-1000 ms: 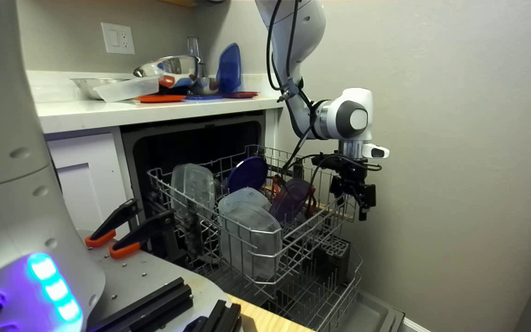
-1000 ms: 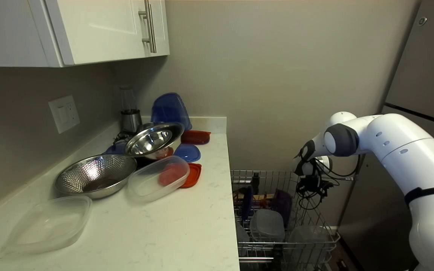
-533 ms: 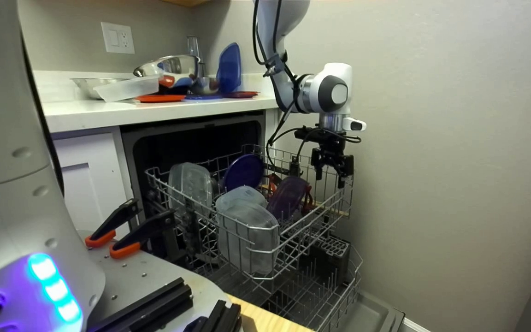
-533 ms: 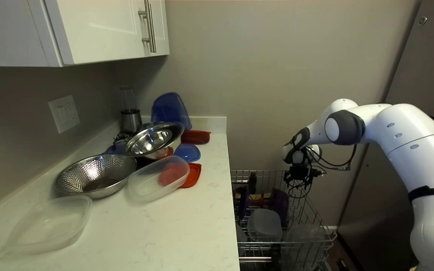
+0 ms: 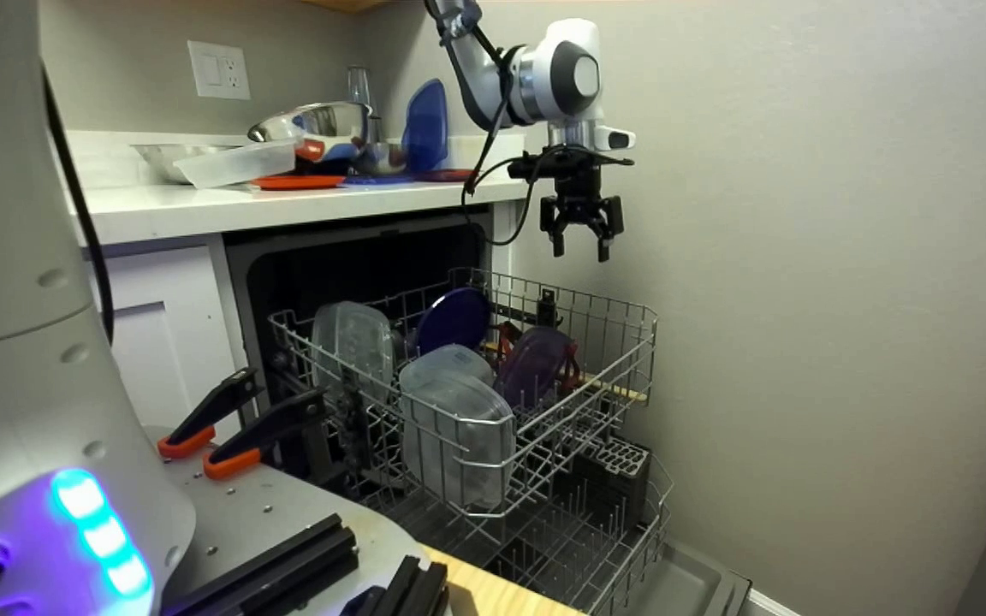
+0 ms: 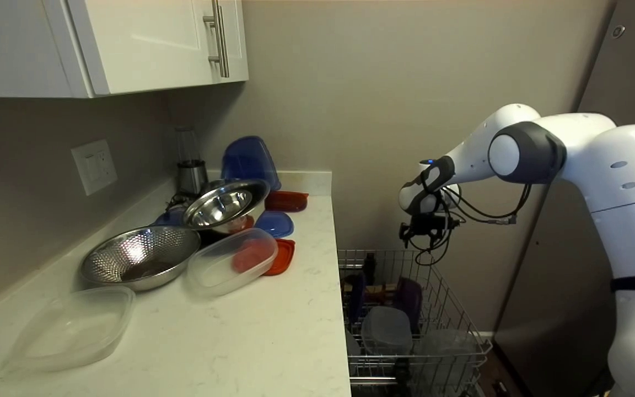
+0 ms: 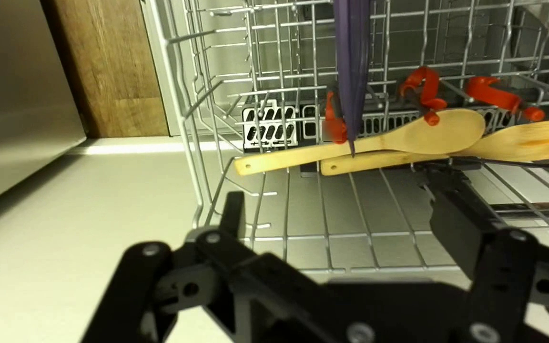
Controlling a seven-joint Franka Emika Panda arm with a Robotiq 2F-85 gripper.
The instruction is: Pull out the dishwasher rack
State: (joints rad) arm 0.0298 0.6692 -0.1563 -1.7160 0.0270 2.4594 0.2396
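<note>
In both exterior views, a large rectangular dishwasher rack (image 5: 484, 422) of thin light-grey wire, drawn well out from the dark mouth of a grey dishwasher (image 5: 365, 265) beneath a white countertop (image 6: 229, 342). High above the side of the rack nearest the pale grey wall (image 5: 801, 299), clear of the wire, a black two-fingered gripper (image 5: 581, 251), pointing down, with a wide gap between its fingertips, at the end of a jointed white robot arm (image 6: 521, 151).

Inside the rack, milky clear plastic containers (image 5: 463, 445), another clear plastic container (image 5: 354, 346) closer to the dishwasher, a round dark-blue plastic lid (image 5: 454, 321) on edge, and a thin purple plastic piece (image 5: 536, 364), also on edge. In the wrist view, within the wire below the gripper, a pale wooden spoon (image 7: 446, 131) overlapping a pale wooden spatula (image 7: 527, 140), beside curved orange-red pieces (image 7: 424, 88).

Underneath, a darker lower wire rack (image 5: 583, 539) with a boxy dark-grey cutlery basket (image 5: 617, 462), above a lowered grey dishwasher door (image 5: 694, 590).

On the countertop, in an exterior view, a perforated steel colander (image 6: 135, 248), shiny steel bowls (image 6: 226, 207), clear plastic boxes (image 6: 75, 325), flat red lids (image 6: 287, 201), and a tall blue plastic lid (image 6: 248, 162) on edge. Near the pale robot base (image 5: 48, 411), two black clamps (image 5: 275, 428) with orange ends.
</note>
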